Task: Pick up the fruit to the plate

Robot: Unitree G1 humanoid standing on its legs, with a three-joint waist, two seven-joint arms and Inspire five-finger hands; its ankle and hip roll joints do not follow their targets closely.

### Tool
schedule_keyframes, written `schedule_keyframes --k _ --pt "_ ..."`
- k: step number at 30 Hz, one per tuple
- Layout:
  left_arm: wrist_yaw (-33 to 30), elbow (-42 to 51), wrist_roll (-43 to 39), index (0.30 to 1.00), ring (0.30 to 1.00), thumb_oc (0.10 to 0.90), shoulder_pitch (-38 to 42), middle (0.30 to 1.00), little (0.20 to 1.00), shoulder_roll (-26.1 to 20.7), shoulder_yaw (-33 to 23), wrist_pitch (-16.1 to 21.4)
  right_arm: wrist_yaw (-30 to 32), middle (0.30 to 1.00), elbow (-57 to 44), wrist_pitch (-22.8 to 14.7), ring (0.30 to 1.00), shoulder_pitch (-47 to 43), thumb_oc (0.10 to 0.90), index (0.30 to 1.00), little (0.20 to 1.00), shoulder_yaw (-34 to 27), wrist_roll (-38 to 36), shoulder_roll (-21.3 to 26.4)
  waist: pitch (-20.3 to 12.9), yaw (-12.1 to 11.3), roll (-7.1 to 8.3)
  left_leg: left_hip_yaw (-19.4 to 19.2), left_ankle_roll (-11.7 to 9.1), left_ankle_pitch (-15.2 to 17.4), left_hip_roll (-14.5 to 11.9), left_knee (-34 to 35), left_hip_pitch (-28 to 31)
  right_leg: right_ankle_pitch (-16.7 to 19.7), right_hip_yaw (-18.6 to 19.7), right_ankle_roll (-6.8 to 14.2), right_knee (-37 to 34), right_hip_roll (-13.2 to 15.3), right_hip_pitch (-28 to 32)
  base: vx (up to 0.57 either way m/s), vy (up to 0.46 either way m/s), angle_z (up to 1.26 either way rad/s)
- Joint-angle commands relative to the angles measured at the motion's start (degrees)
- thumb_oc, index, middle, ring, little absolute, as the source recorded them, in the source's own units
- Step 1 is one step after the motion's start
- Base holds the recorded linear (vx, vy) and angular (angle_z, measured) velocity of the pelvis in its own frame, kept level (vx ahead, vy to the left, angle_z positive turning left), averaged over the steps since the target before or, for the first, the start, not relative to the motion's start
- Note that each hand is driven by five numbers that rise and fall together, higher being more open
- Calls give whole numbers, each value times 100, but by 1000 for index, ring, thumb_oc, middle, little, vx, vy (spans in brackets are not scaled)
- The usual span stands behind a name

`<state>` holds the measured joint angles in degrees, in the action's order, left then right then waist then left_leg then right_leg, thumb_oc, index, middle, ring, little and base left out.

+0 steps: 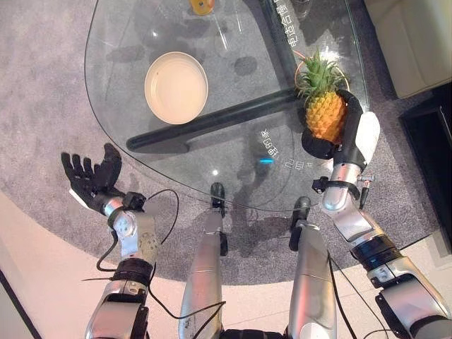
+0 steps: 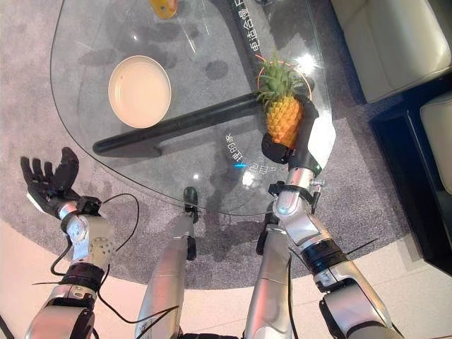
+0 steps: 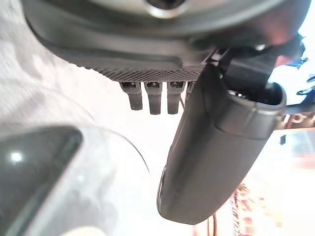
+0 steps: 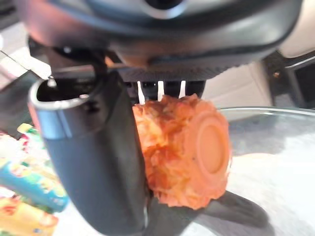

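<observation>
A pineapple with a green leafy crown is held up over the right edge of the glass table. My right hand is shut on it, thumb and fingers wrapped round its orange body. The cream plate lies bare on the table's left part, well apart from the pineapple. An orange fruit shows at the table's far edge. My left hand hangs open off the table's near left, over the carpet, holding nothing.
A dark bar of the table's frame runs under the glass between plate and pineapple. A pale sofa stands at the far right, a dark cabinet beside it. Grey carpet surrounds the table.
</observation>
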<state>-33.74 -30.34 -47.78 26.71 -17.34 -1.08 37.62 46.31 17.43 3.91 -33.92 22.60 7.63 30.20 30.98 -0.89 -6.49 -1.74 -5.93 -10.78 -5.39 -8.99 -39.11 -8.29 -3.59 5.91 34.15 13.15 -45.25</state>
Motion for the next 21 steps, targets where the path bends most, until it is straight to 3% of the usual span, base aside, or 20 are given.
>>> schedule_keyframes --k 1,7,13,21 --pt "343 455 582 900 900 800 236 900 900 -335 -136 695 538 300 -851 -745 300 -306 100 300 200 -310 903 256 -119 100 -62 -256 182 759 392 -455 110 523 -293 -119 -1175 -253 383 -25 -64 0" --pt "946 1153 632 900 900 800 386 900 900 -300 105 394 450 300 -960 -800 300 -466 100 300 200 -248 1477 192 -119 81 -6 -240 191 769 382 -441 93 570 -312 -71 -1245 -271 426 -12 -38 0" --pt "1469 1657 1023 900 900 800 638 900 900 -462 434 -253 325 300 -1232 -872 300 -641 100 300 200 -289 1477 216 -119 87 47 -267 195 712 351 -374 69 678 -342 -35 -1369 -281 455 -1 -5 0" --pt "2155 1873 591 900 900 800 1022 900 900 -382 899 -633 3 300 -1547 -920 300 -865 100 300 200 -155 1354 71 -119 157 105 -299 195 713 342 -332 118 735 -316 5 -1473 -289 529 0 0 0"
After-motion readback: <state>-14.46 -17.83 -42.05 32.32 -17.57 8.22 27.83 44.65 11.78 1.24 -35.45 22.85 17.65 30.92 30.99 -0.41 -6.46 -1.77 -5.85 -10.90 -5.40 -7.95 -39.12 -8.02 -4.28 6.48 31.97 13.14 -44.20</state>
